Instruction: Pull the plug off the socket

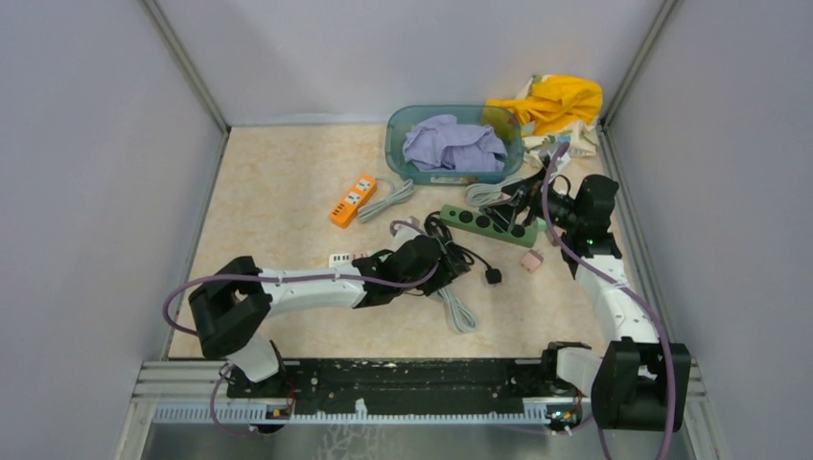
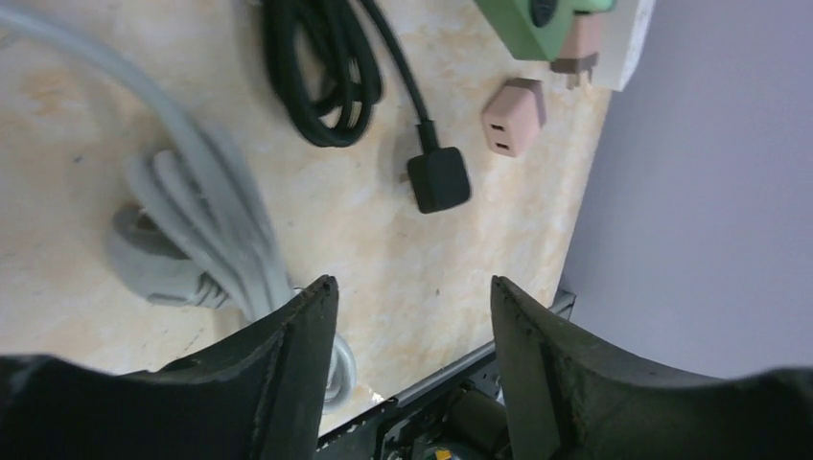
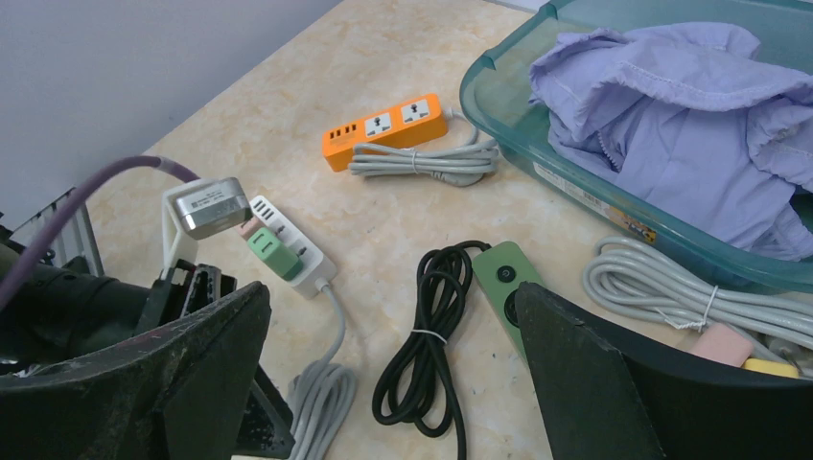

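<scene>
The left tool (image 2: 412,287) is held open, nothing between its fingers (image 2: 288,374), on an arm stretched low across the worktop (image 1: 278,192) above a grey cable (image 2: 197,216). A green plug (image 3: 273,255) is seated in the white socket strip (image 3: 312,264) beside that arm. Bare worktop is noted toward the left wall (image 1: 96,144). The right tool (image 3: 391,297) is spread open above the green strip (image 3: 503,273), near the right wall (image 1: 729,192).
</scene>
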Available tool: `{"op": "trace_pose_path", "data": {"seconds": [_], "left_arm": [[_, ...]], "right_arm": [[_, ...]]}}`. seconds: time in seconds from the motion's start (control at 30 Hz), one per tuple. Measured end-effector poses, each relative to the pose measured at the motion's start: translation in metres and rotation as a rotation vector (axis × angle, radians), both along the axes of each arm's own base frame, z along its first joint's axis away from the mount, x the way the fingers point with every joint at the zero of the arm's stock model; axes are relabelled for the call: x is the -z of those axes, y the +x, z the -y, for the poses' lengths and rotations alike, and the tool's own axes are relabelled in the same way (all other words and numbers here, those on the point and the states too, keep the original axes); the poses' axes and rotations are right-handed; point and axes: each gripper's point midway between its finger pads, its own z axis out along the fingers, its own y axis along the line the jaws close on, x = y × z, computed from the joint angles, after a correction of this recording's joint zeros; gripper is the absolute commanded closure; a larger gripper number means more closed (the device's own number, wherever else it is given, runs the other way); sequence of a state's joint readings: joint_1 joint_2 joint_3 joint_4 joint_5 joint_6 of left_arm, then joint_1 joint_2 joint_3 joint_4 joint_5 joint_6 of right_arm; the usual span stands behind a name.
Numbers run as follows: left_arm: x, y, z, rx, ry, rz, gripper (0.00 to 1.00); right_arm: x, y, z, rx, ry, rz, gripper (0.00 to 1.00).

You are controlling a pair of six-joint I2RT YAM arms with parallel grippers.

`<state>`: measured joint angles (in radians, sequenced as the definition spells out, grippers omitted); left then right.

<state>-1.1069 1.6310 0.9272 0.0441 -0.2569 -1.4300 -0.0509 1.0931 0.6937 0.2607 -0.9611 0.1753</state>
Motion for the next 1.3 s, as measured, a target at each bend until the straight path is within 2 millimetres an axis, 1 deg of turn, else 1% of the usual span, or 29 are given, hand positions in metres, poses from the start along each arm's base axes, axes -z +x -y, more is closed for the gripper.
{"op": "trace_pose_path", "data": {"seconds": [0.1,0.13,0.17,0.23,0.3,0.37,0.47,0.57,0.7,0.83,0.93,1.0,1.17,1.23,1.3], "left_arm": [[-0.013,-0.002,0.01,0.099,0.019,0.107,0.19],[-0.018,-0.002,0.013,0.134,0.023,0.145,0.12],[-0.023,-0.003,0.014,0.176,0.032,0.191,0.02],[-0.036,-0.008,0.016,0.273,0.035,0.303,0.0],[-0.048,-0.015,0.012,0.366,0.047,0.409,0.0],[-0.059,-0.022,0.005,0.45,0.069,0.512,0.0],[-0.072,-0.028,-0.008,0.533,0.116,0.648,0.0],[-0.079,-0.029,-0.026,0.578,0.189,0.766,0.0],[-0.082,-0.024,-0.054,0.59,0.313,0.873,0.0],[-0.088,-0.018,-0.081,0.556,0.405,0.952,0.0],[-0.093,-0.012,-0.106,0.509,0.43,0.988,0.0],[-0.1,-0.001,-0.124,0.462,0.429,0.997,0.0],[-0.127,0.043,-0.179,0.317,0.429,0.984,0.0],[-0.139,0.056,-0.197,0.28,0.45,0.975,0.0],[-0.155,0.063,-0.206,0.271,0.472,0.987,0.0]], "right_arm": [[0.0,0.0,0.0,-0.001,-0.002,0.003,0.01],[0.0,0.0,0.0,-0.001,-0.004,0.006,0.01],[0.0,0.0,0.0,-0.001,-0.005,0.006,0.01],[0.0,0.0,0.0,-0.002,-0.008,0.01,0.01],[0.0,0.0,0.0,-0.002,-0.011,0.013,0.01],[0.001,0.0,0.0,-0.002,-0.013,0.014,0.01],[0.002,0.0,0.001,-0.003,-0.016,0.013,0.01],[0.003,0.0,0.001,-0.005,-0.021,0.013,0.01],[0.003,-0.001,0.0,-0.014,-0.025,0.017,0.01],[0.003,-0.002,-0.001,-0.022,-0.028,0.023,0.01],[0.003,-0.003,-0.001,-0.029,-0.028,0.025,0.01],[0.003,-0.003,-0.001,-0.033,-0.03,0.029,0.01],[0.006,-0.003,-0.002,-0.042,-0.033,0.024,0.01],[0.007,-0.003,-0.002,-0.044,-0.033,0.022,0.01],[0.007,-0.003,-0.002,-0.048,-0.034,0.024,0.01]]}}
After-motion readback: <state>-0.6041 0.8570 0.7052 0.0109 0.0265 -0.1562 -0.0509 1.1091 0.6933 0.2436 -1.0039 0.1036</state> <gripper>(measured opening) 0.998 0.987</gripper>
